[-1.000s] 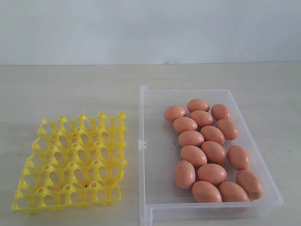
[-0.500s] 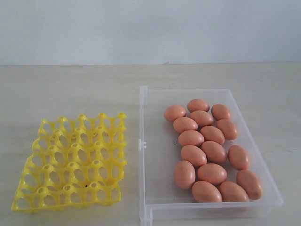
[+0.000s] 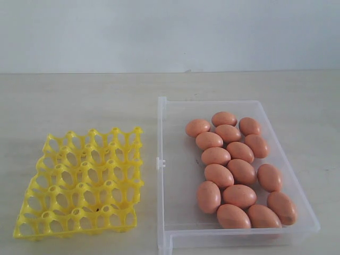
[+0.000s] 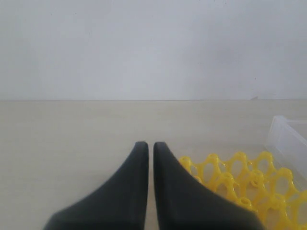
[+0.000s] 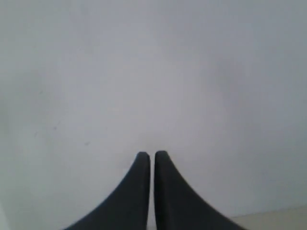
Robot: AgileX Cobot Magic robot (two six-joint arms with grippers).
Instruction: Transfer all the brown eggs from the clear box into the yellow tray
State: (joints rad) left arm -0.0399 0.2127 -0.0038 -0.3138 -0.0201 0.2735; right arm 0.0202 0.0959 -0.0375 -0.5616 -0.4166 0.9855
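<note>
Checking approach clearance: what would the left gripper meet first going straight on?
Way looks free: beyond the left gripper only bare table, then the far wall. The yellow tray sits off to one side of that line. Depth unclear.

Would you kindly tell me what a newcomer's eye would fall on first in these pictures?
The cluster of brown eggs stands out first, packed together in the clear box on the right of the exterior view. Next comes the bright yellow tray to its left on the pale table, every cell empty. In the wrist views the left hand and right hand are both shut and hold nothing.
</note>
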